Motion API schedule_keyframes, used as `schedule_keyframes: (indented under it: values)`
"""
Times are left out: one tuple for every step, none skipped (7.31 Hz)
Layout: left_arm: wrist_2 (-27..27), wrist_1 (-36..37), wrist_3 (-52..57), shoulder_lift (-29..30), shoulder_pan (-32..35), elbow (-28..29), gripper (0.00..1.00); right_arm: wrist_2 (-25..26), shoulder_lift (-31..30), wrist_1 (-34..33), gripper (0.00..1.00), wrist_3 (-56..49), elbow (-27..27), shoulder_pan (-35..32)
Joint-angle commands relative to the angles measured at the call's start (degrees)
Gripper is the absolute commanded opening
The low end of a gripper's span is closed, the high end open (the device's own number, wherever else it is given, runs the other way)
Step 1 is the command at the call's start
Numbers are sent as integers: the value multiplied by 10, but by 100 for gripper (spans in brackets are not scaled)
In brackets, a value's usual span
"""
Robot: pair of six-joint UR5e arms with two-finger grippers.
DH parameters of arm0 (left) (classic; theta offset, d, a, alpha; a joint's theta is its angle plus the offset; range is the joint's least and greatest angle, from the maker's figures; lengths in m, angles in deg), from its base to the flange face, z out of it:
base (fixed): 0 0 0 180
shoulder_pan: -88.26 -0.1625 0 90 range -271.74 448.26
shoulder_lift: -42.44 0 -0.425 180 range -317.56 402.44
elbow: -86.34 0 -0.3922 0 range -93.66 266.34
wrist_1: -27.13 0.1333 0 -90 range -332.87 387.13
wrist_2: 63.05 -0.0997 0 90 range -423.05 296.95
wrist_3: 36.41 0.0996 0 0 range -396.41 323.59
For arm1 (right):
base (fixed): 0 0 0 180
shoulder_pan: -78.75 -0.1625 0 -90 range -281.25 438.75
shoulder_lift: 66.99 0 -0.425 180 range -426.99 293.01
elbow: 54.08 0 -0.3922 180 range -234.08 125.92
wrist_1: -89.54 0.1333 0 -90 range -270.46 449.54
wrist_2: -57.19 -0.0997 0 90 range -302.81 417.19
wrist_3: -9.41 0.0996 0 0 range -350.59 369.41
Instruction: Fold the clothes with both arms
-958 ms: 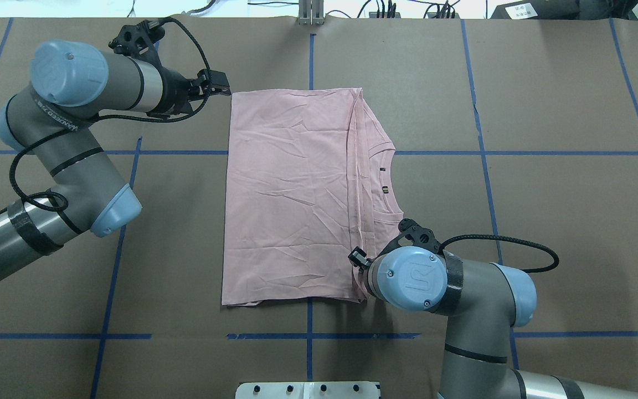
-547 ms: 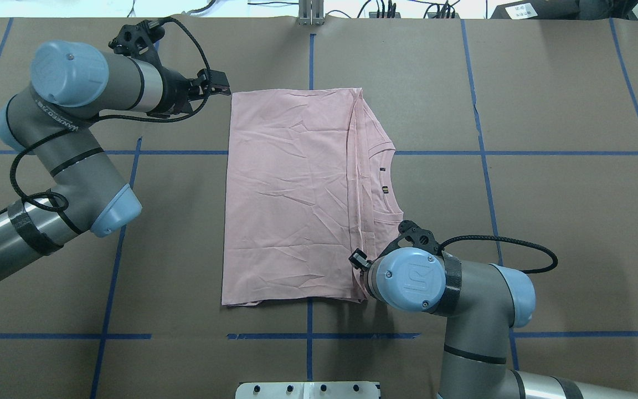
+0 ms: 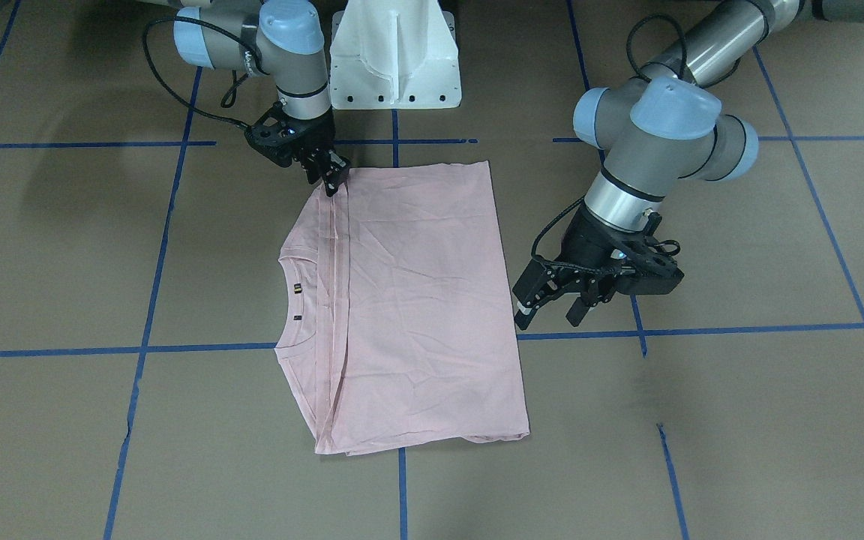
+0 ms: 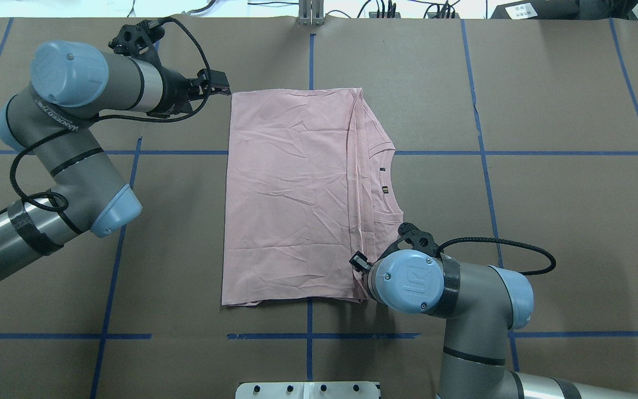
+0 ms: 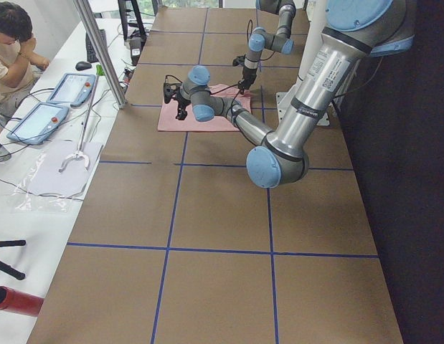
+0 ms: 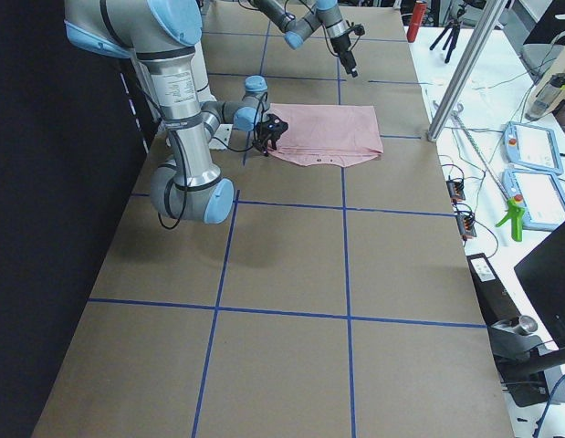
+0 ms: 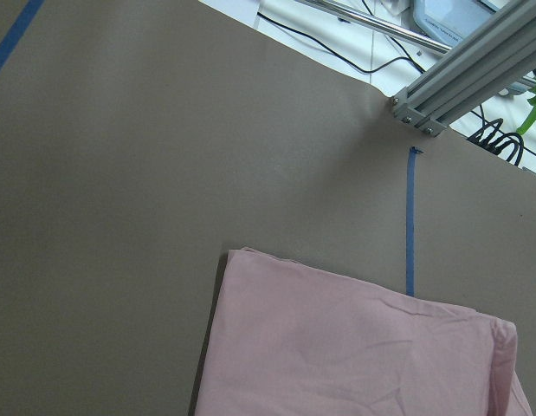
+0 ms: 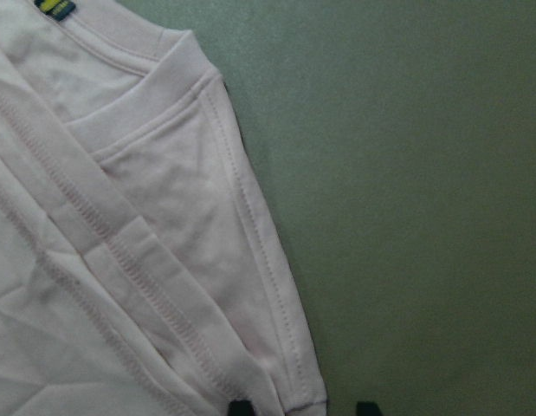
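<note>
The pale pink T-shirt (image 4: 291, 194) lies flat and folded mid-table, plain side up, with its collar (image 3: 293, 307) showing along one long edge. My right gripper (image 3: 331, 180) is low at the shirt's robot-side collar corner. The right wrist view shows its fingers open (image 8: 302, 406), with the shirt's folded corner (image 8: 207, 260) lying between the two tips. My left gripper (image 3: 548, 315) hangs open and empty just off the shirt's opposite long edge, near the far corner (image 7: 250, 260). In the overhead view the right wrist hides its own fingers.
The white pedestal base (image 3: 394, 60) stands at the robot's side of the table. Blue tape lines (image 4: 308, 336) cross the brown surface. An aluminium post (image 7: 462, 78) rises at the far edge. A person (image 5: 10, 43) sits at a side bench with teach pendants (image 5: 53, 100).
The right arm's wrist has crept slightly toward the robot at the shirt's corner. The left arm and the shirt have not moved.
</note>
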Motion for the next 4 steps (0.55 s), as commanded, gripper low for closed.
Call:
schedule_keyframes:
  values:
    - [0,0,0,0,0,-1,100,-1,0,1,0,0,1,0]
    - [0,0,0,0,0,-1,100,0,1,0,0,0,0,0]
    - [0,0,0,0,0,-1,100,0,3,0,0,0,-1,-2]
    - [0,0,0,0,0,-1,100,1,2,0,0,0,0,-2]
